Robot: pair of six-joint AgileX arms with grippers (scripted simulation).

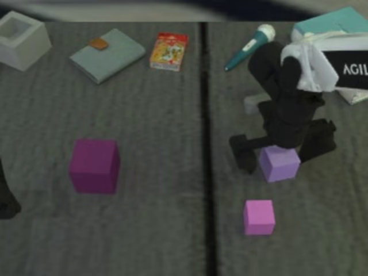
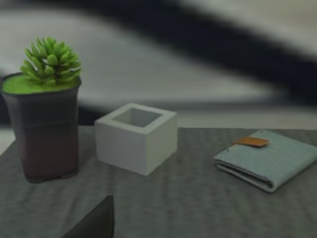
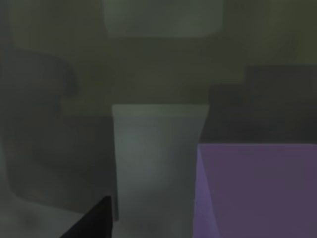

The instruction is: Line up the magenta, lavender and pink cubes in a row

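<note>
Three cubes are counted on the grey table (image 1: 161, 230), one of each colour. Furthest left in the top view, the left gripper (image 1: 7, 201) is seen only as a dark sliver at the table's edge, parked; whether its fingers are open or closed cannot be told. At the far left corner one white open-topped box (image 1: 22, 39) is placed, and one potted succulent (image 2: 43, 124) is shown beside it in the left wrist view. One pale teal wallet (image 1: 107, 54) and one small red card pack (image 1: 169, 51) follow along the far edge. The magenta (image 1: 94, 165) is found alone on the left half, well apart from the other two cubes. Right of the dark centre seam (image 1: 206, 144), one teal-handled microphone (image 1: 249, 47) is laid near the far edge. The right gripper (image 1: 282, 150) is lowered over the lavender (image 1: 279, 163), its fingers spread wide on either side of the cube, not closed on it. The pink cube (image 1: 259, 217) is set nearer the front edge, near the lavender but apart from it. One teal book (image 1: 339, 26) is partly covered by the right arm.
</note>
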